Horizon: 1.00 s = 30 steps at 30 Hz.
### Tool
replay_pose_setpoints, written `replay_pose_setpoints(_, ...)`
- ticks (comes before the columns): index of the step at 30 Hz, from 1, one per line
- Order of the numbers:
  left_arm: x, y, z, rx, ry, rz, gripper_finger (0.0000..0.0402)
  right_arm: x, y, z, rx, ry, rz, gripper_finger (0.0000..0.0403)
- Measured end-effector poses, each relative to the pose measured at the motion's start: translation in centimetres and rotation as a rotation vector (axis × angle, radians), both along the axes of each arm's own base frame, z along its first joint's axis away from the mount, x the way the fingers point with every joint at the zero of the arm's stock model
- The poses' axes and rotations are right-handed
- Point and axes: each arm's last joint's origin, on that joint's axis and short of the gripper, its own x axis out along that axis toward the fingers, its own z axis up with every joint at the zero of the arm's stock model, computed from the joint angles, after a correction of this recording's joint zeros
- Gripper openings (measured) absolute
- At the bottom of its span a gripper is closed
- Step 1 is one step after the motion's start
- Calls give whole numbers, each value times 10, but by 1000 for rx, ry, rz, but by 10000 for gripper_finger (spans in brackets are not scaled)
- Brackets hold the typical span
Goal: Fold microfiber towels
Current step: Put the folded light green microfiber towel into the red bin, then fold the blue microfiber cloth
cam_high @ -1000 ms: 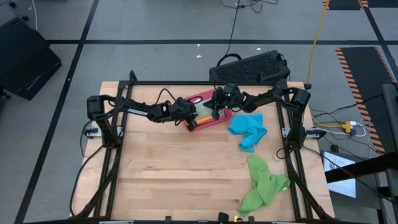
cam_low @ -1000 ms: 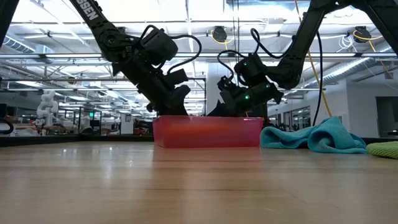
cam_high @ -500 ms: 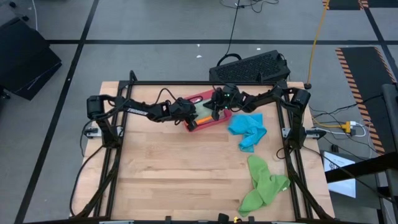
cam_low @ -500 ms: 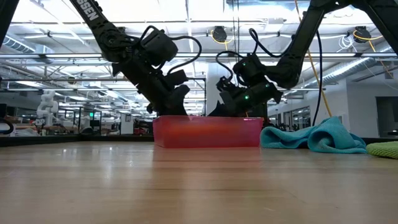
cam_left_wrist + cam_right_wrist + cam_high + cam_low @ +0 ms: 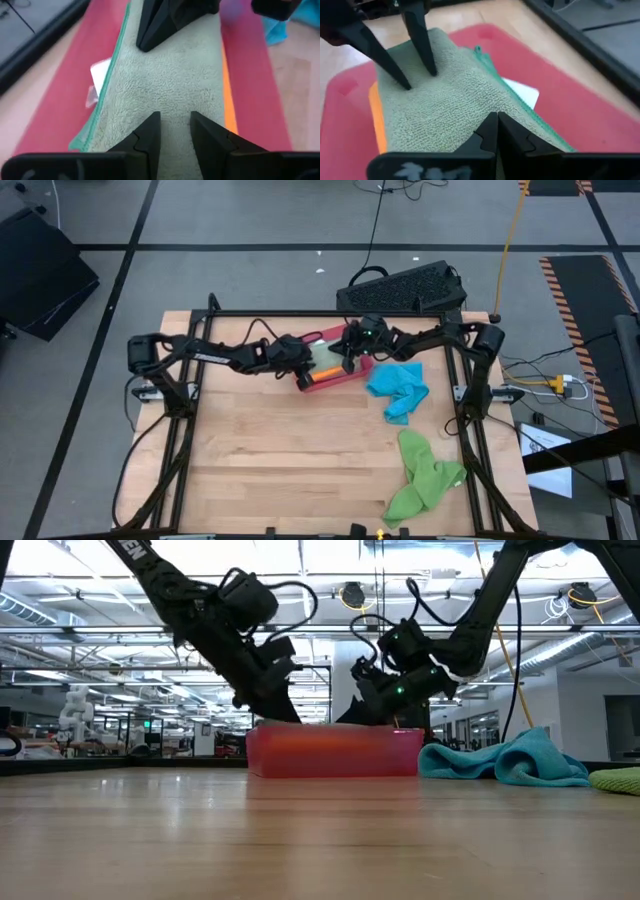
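Since a second ago my left arm has swung slightly toward its own side; both tools stay over the red tray [image 5: 335, 375]. Left tool [image 5: 174, 127]: fingers partly apart, tips resting on the sage green towel [image 5: 170, 85]. Right tool [image 5: 493, 126]: closed, holding nothing, on the same towel. Tray holds one sage green towel over one orange towel [image 5: 376, 117]. Loose on the worktop [image 5: 280, 450]: one bright blue towel [image 5: 398, 390], one bright green towel [image 5: 425, 475].

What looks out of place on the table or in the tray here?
Two towels lie crumpled, unfolded, on the bare table: the bright blue towel beside the red tray and the bright green towel near the front edge. In the tray, a white slip pokes out beside the sage green towel.
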Motion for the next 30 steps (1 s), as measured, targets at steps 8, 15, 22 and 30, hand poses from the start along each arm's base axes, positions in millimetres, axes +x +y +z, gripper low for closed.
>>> replay_pose_setpoints(8,-8,-2,34,80,-97,-20,108,-8,5,40,-46,-51,6,4)
replay_pose_setpoints(15,-20,-21,71,111,-199,-63,108,-31,27,75,-1,69,39,5)
replay_pose_setpoints(22,-18,-63,79,147,-199,-135,108,-61,78,106,23,233,79,50)
replay_pose_setpoints(30,-20,-121,75,192,-169,-195,108,-103,131,95,120,392,16,123)
